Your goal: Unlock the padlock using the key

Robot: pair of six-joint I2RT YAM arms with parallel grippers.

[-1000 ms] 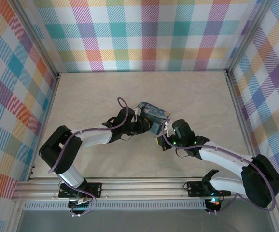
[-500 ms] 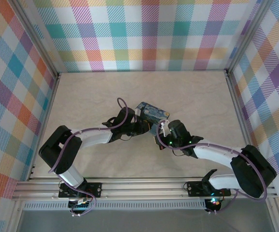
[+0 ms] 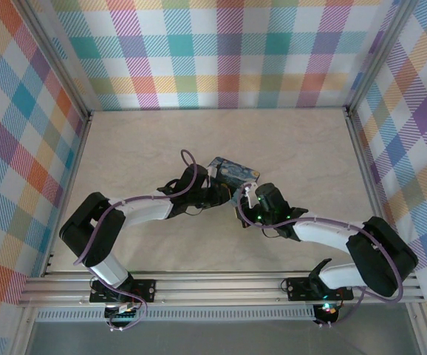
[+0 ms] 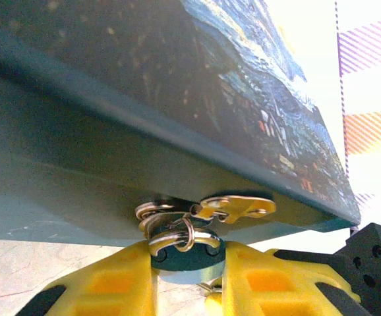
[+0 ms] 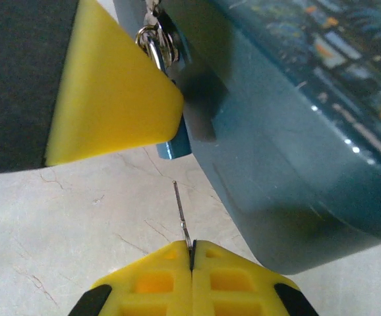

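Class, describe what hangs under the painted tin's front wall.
The small padlock, hooked through the tin's latch, held in the left gripper's jaws. Its lower part sticks out below them.

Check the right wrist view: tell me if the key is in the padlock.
No: the key, pinched by the right gripper, ends short of the padlock, a gap between.

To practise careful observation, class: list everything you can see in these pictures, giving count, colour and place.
tin: one, blue and yellow, mid-table
padlock: one, silvery and dark blue, at the tin's side
key: one, silvery, just short of the padlock
table: one, beige
walls: three, checked, around the table
left pincer: one, yellow fingers, shut on the padlock
right pincer: one, yellow fingers, shut on the key
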